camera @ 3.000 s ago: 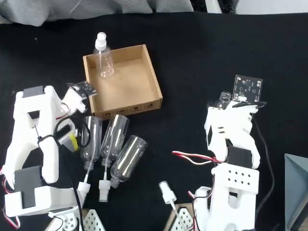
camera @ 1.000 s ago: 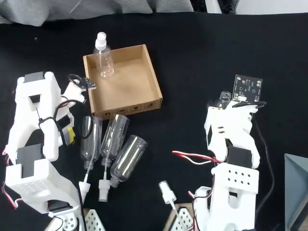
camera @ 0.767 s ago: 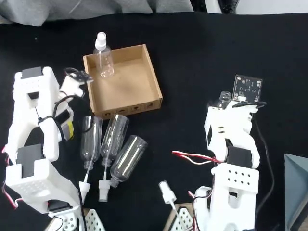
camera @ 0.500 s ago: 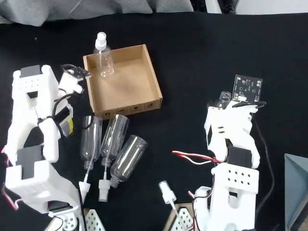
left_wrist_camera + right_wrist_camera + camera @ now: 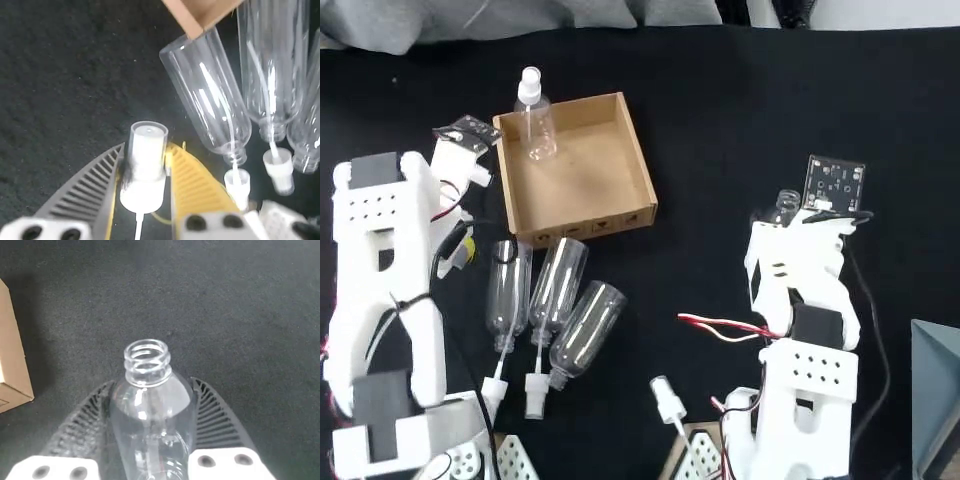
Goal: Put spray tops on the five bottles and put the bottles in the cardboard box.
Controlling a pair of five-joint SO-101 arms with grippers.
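My left gripper (image 5: 145, 150) is shut on a white spray top (image 5: 144, 172) with a clear cap, held above the black table left of the lying bottles. In the high view this gripper (image 5: 463, 250) sits by the cardboard box's (image 5: 590, 185) front left corner. My right gripper (image 5: 150, 387) is shut on an upright clear bottle (image 5: 148, 390) with an open neck, which the high view shows at the right (image 5: 786, 206). A bottle with a spray top (image 5: 533, 122) stands in the box's back left corner.
Three clear bottles (image 5: 557, 285) lie side by side in front of the box, with white spray tops (image 5: 534, 390) at two necks and dip tubes inside. A loose spray top (image 5: 668, 400) lies near the front edge. Grey cloth runs along the back.
My left arm has swung up and back toward the box's left side with the spray top. The right arm and its bottle have stayed still.
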